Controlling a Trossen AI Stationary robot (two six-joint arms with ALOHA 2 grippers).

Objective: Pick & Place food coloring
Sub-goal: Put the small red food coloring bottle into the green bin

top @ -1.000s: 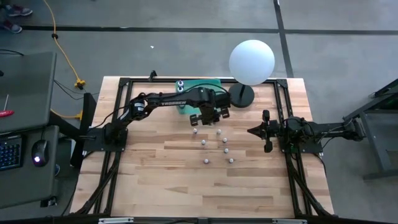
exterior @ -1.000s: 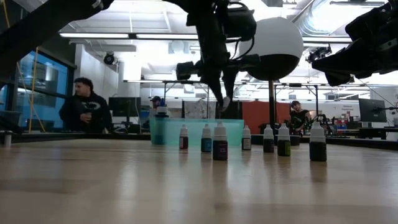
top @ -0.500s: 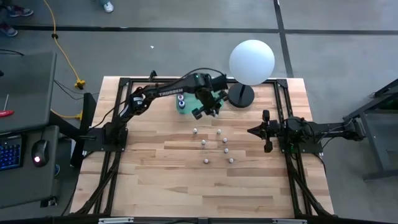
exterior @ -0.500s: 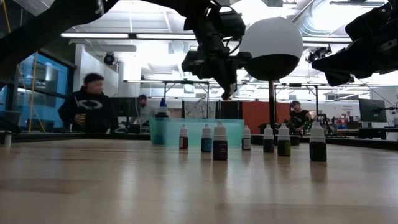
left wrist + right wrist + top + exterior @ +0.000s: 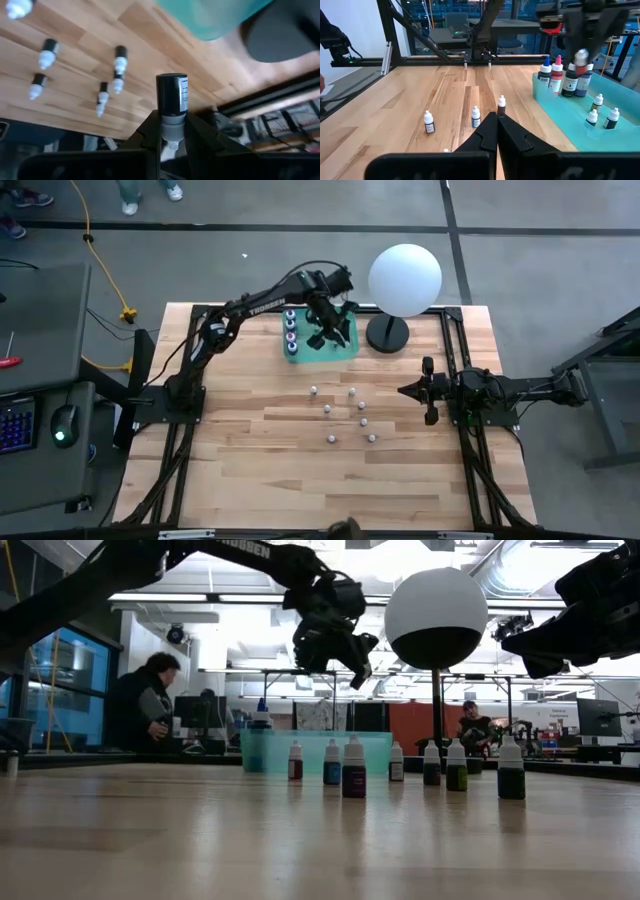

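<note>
1. The left end effector (image 5: 322, 332) hangs in the air over the translucent teal plastic bin (image 5: 345, 343) at the far side of the light wooden table (image 5: 260, 470). Its fingers are clamped on the white cap of a small dark food coloring bottle (image 5: 171, 95).
2. Inside the bin, a row of slightly larger bottles with blue and red bodies (image 5: 291, 328) stands along its left wall, and the right wrist view shows three tiny white-capped bottles (image 5: 602, 115) standing in the same bin.
3. Seven tiny white-capped food coloring bottles (image 5: 344, 416) stand upright in a loose cluster on the bare table, between the two arms and apart from one another.
4. A large white sphere on a black round base (image 5: 404, 278) stands just right of the bin.
5. The right end effector (image 5: 405, 390) waits closed and empty, right of the cluster.
</note>
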